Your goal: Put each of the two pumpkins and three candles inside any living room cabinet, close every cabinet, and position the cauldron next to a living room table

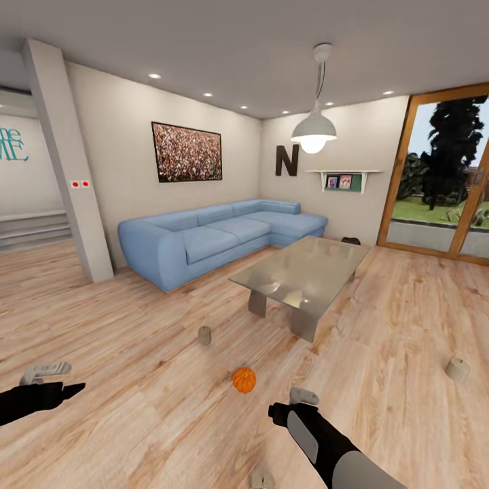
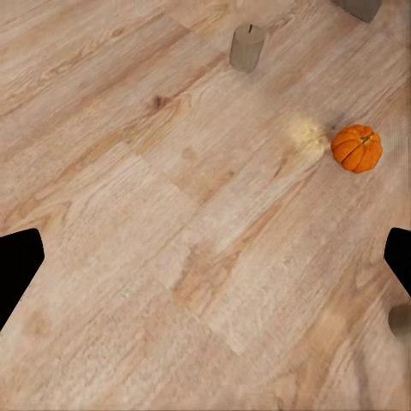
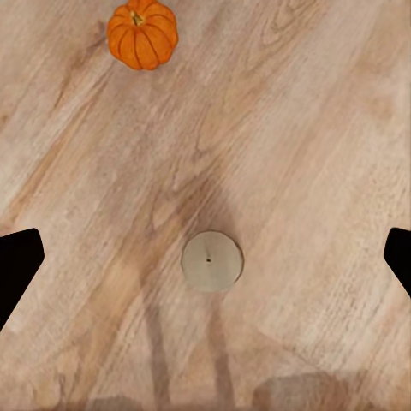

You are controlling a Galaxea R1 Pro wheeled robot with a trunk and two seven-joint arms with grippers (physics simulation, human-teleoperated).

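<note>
One orange pumpkin [image 1: 244, 379] [image 2: 357, 147] [image 3: 142, 34] lies on the plank floor in front of the glass-topped table [image 1: 305, 268]. A beige candle [image 1: 204, 335] [image 2: 247, 47] stands left of the table. Another candle [image 1: 457, 369] stands far right. A third candle [image 1: 263, 480] [image 3: 211, 260] stands right below my right gripper [image 1: 288, 404] [image 3: 210, 257], which is open and holds nothing. My left gripper [image 1: 64, 380] [image 2: 205, 265] hangs open over bare floor. A small black pot, apparently the cauldron [image 1: 350, 240], sits by the far wall beyond the table. The cabinet is out of view.
A blue corner sofa [image 1: 217, 238] runs along the back wall behind the table. A pale column [image 1: 68, 163] stands at the left with steps [image 1: 34, 231] behind it. A glass door [image 1: 441, 176] is at the right. A lamp [image 1: 314, 132] hangs over the table.
</note>
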